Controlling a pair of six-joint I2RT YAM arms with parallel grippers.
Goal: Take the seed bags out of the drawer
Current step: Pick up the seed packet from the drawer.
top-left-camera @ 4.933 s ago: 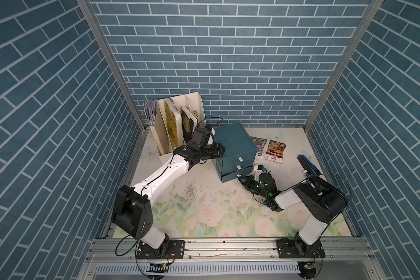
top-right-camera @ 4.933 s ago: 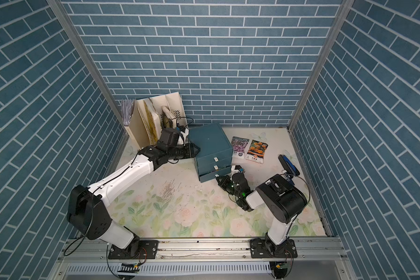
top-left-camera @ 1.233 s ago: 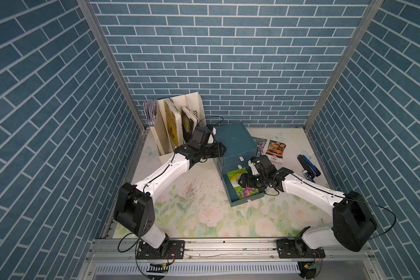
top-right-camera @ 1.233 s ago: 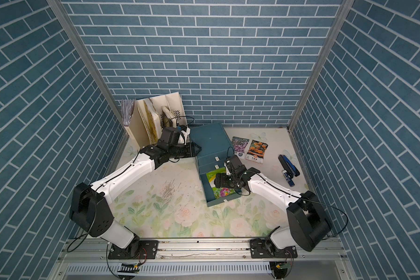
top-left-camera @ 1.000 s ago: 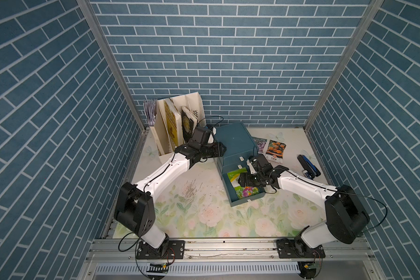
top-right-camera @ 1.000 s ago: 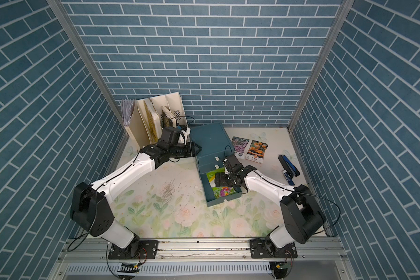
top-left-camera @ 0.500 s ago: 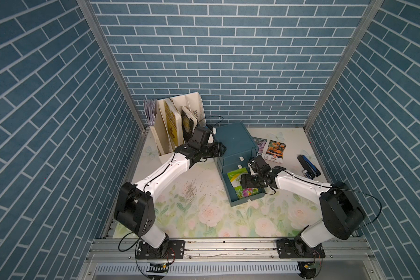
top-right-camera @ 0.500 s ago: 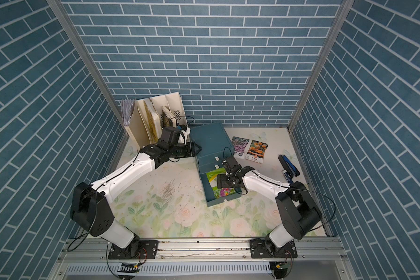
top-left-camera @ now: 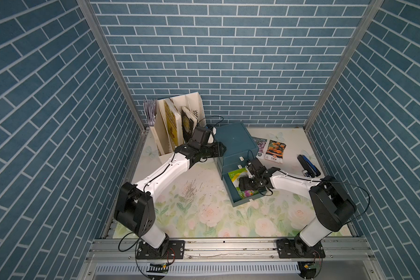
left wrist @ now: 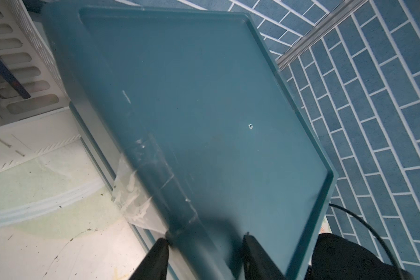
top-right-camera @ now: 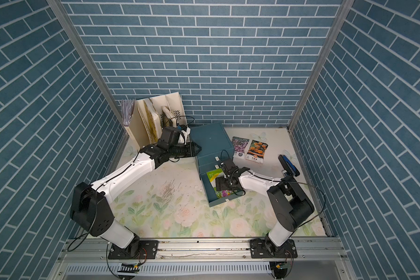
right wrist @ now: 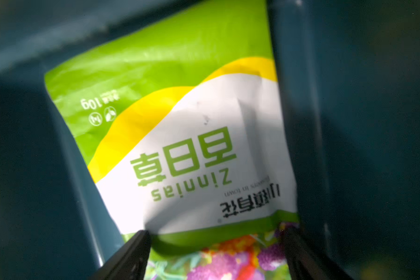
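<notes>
1. File rack: cream, far-L corner of counter, against back wall. Holds upright books w/ yellow and black covers.
2. L hand: reaches across to cabinet. It is pressed together on the cabinet's upper L edge. L wrist view shows that edge between the two fingers.
3. Cabinet: teal, 3 drawer fronts, centre-back of counter. Upper 2 are closed. Bottom drawer is pulled out toward the robot's base.
4. Green seed bag: lies flat inside the open drawer, printed face up. "Zinnias" is legible in R wrist view. The flower photo is at the end nearer the drawer front.
5. R hand: down in the drawer, over the bag's middle. Fingers are spread wide, one near each long edge of the bag. Contact w/ bag: cannot tell.
6. Pink-purple seed bag: flat on counter, just R of cabinet, outside the drawer.
7. Orange seed bag: flat on counter, just beside the pink-purple one, on its R.
8. Black-blue item: on counter near R wall, apart from the bags. Type not identifiable.
</notes>
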